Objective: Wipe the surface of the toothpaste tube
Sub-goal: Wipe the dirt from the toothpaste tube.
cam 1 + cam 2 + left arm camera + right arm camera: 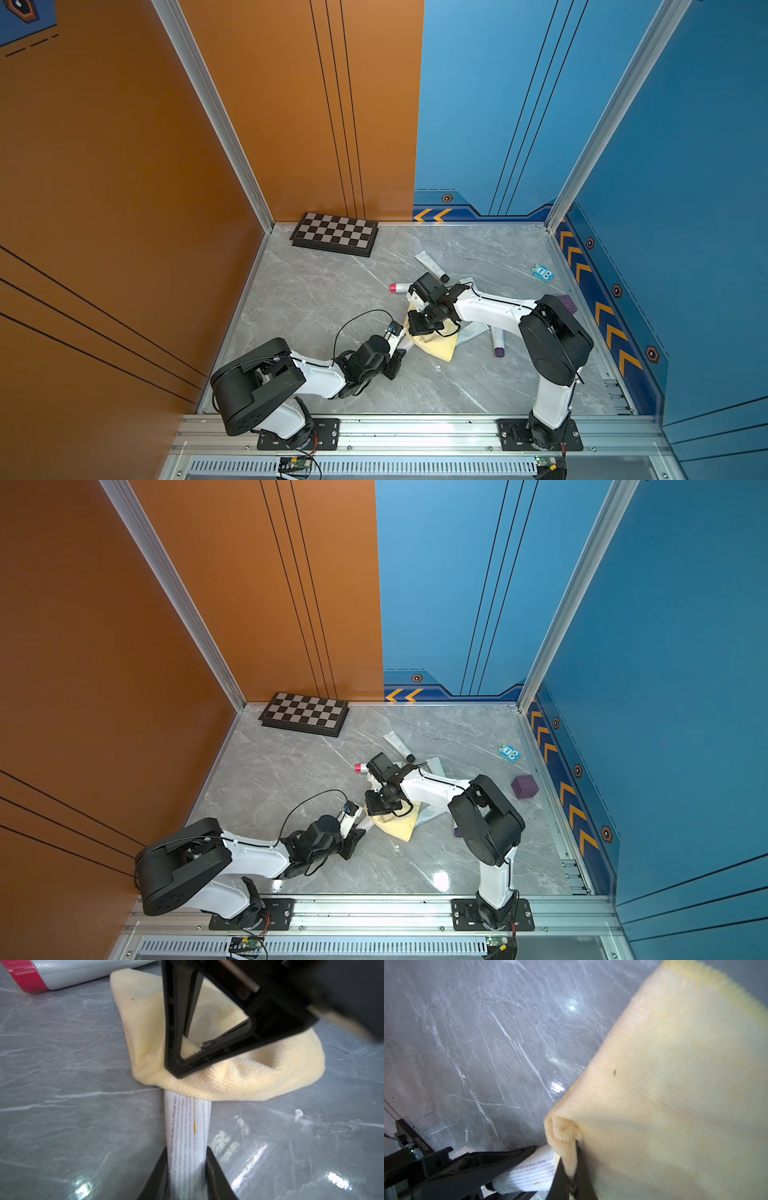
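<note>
Narrowly parted left gripper (187, 1150) is clamping toothpaste tube (187, 1122) between jaws; right gripper (570, 1159), closed, is pinching cloth (675, 1095) just beyond.

Nubbly yellow cloth (239, 1076), smooth glossy toothpaste tube (188, 1126), polished marble-look tabletop (72, 1115)

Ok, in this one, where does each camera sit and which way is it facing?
Both top views: high over the front rail, facing down and back toward the chessboard; both arms show whole, left arm, right arm.
Left wrist: on the left arm, looking along its jaws, shut on the toothpaste tube, toward the yellow cloth.
Right wrist: on the right arm, looking down its jaws, shut on the cloth.
Shared: both wrist views show tube, cloth and the other arm's jaws.
</note>
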{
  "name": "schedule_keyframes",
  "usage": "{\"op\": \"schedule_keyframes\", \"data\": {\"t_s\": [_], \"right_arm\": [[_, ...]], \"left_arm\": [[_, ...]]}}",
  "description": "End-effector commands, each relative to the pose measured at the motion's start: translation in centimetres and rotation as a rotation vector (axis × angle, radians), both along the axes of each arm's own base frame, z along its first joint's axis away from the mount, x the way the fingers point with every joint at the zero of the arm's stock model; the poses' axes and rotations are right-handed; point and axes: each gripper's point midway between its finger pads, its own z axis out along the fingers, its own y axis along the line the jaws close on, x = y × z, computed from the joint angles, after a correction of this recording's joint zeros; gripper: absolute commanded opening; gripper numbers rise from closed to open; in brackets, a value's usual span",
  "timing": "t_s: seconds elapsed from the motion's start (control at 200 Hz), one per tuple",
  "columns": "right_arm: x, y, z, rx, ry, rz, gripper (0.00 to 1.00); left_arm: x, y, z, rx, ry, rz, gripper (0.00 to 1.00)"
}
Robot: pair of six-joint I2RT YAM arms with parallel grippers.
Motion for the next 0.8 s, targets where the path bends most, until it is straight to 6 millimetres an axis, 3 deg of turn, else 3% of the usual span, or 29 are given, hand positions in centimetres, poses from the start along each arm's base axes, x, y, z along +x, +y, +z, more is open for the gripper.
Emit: {"op": "schedule_keyframes", "data": {"t_s": [0.0,0.24,0.38,0.556,0.671,0.796], "right_arm": [[-2.4,-5.4,-4.3,-0.251,0.073,-0.016,0.00],[-7.6,-0.1,-3.2,-0.050,0.224,0.091,0.00],[-9.8,0.5,-3.2,-0.040,0.261,0.122,0.00],[-10.6,-0.8,-4.4,-0.082,0.284,0.121,0.00],[-9.2,-5.3,-6.2,-0.264,0.222,0.081,0.00],[-7.4,-9.0,-6.0,-0.345,0.156,0.001,0.00]], "left_arm": [[-2.5,2.5,-4.5,0.153,0.126,-0.028,0.10],[-2.3,2.7,-4.4,0.153,0.124,-0.016,0.12],[-2.3,2.7,-4.5,0.154,0.124,-0.014,0.12],[-2.2,2.8,-4.4,0.152,0.123,-0.008,0.12],[-2.2,2.8,-4.4,0.153,0.121,-0.009,0.12],[-2.1,3.0,-4.4,0.154,0.119,0.000,0.12]]}}
